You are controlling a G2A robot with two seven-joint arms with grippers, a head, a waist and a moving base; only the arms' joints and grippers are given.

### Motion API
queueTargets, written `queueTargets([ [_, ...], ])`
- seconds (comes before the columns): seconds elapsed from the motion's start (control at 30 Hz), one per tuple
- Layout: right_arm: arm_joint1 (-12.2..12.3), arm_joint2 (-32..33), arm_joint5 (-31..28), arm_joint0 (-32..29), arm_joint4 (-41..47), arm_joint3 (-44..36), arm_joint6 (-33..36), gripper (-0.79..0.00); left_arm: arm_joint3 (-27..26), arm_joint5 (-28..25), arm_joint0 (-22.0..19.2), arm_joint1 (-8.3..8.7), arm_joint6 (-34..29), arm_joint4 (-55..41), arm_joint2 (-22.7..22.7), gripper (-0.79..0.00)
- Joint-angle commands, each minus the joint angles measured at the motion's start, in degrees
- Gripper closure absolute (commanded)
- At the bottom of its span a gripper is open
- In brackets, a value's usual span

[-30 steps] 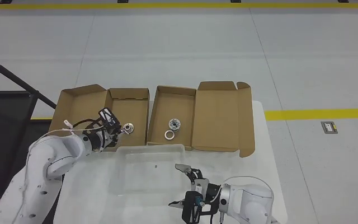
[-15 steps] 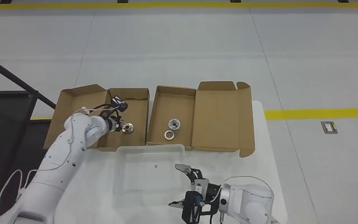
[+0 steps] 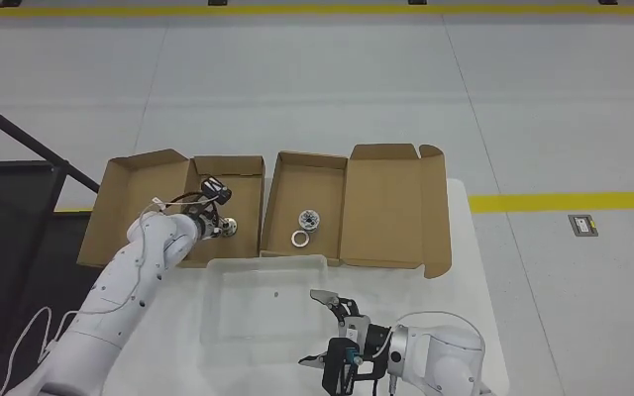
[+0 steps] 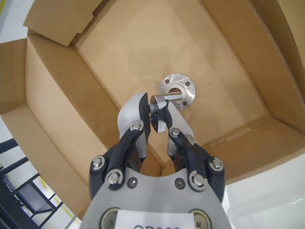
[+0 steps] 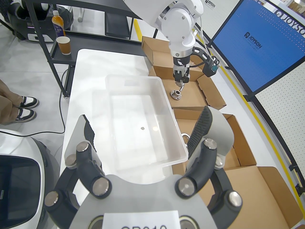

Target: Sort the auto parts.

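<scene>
My left gripper (image 4: 156, 109) hangs inside the left cardboard box (image 4: 207, 39), shut on a small grey metal block with a rod (image 4: 160, 120). The rod's tip points at the hub of a round silver flange (image 4: 177, 91) lying on the box floor; whether they touch I cannot tell. From above, the left gripper (image 3: 212, 226) sits right beside the flange (image 3: 229, 226). The right box (image 3: 307, 193) holds a silver ring (image 3: 298, 238) and a round bearing-like part (image 3: 310, 218). My right gripper (image 5: 145, 125) stands open and holds nothing at the table's near edge, also the right gripper (image 3: 332, 332) from above.
A clear plastic bin (image 3: 263, 297) sits between the boxes and the right gripper, with only a small speck (image 5: 142, 128) in it. The boxes' lids lie flat, one to the left (image 3: 134, 193) and one to the right (image 3: 396, 208). A black shelf rack (image 5: 78, 3) stands beyond the table's left end.
The left arm has swung out over the left box, bringing its gripper and held part up against the flange. The right arm has not moved.
</scene>
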Motion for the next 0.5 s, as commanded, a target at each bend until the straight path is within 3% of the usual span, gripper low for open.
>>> queueTargets([
  [0.0,0.0,0.0,0.0,0.0,0.0,0.0,0.0,-0.785,1.0,0.3,-0.1,-0.61,0.7,-0.5,0.4,-0.148],
  [0.1,0.0,0.0,0.0,0.0,0.0,0.0,0.0,-0.785,2.8,-1.0,-0.8,-1.1,1.8,-1.7,0.0,-0.745],
  [0.13,0.0,0.0,0.0,0.0,0.0,0.0,0.0,-0.785,3.0,-1.3,-0.9,-1.15,2.1,-1.8,-0.2,-0.785],
  [0.33,0.0,0.0,0.0,0.0,0.0,0.0,0.0,-0.785,3.2,-4.8,-0.5,-0.94,4.1,-3.2,-2.5,-0.785],
  [0.47,0.0,0.0,0.0,0.0,0.0,0.0,0.0,-0.785,1.3,-8.8,0.8,0.15,5.6,-5.4,-6.1,-0.785],
])
